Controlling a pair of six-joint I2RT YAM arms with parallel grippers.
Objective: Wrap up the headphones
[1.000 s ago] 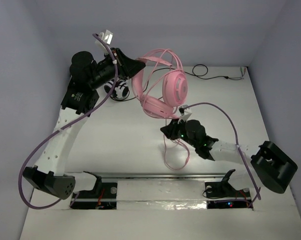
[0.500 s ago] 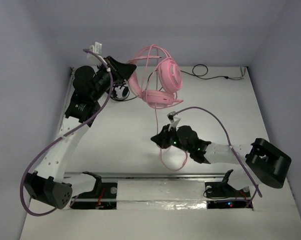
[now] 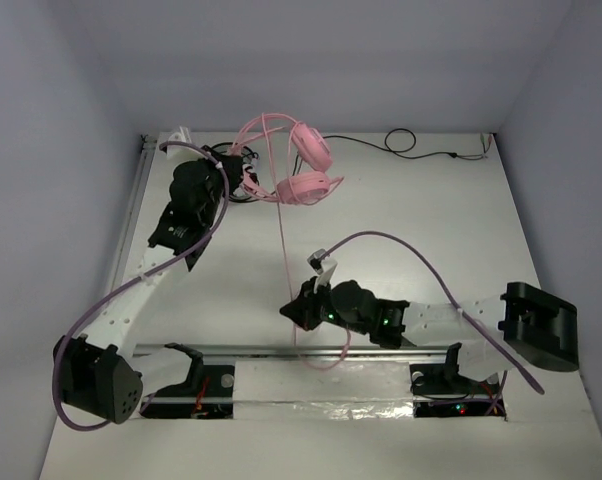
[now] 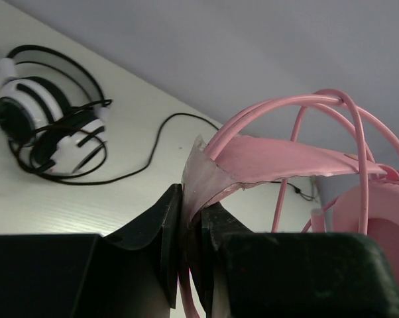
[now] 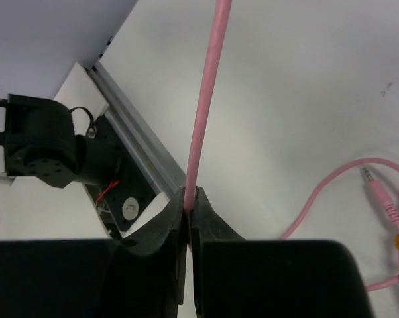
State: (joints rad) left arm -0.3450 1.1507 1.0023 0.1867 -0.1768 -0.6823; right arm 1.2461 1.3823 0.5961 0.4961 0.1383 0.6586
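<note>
left hand: clenched on headband | headphones: held up, far left over surface | right hand: pinching cable, straight run up to headphones, tail on surface

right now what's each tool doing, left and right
Left tool: shut on the headband of the pink over-ear headphones.
Right tool: shut on their thin pink cable.

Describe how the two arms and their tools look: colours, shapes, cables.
Both arms have white links and black joint housings. The left arm and right arm each carry a loose purple cable. Green lights glow near the right wrist. Left tool and right tool are black, with two tapered fingers.
</note>
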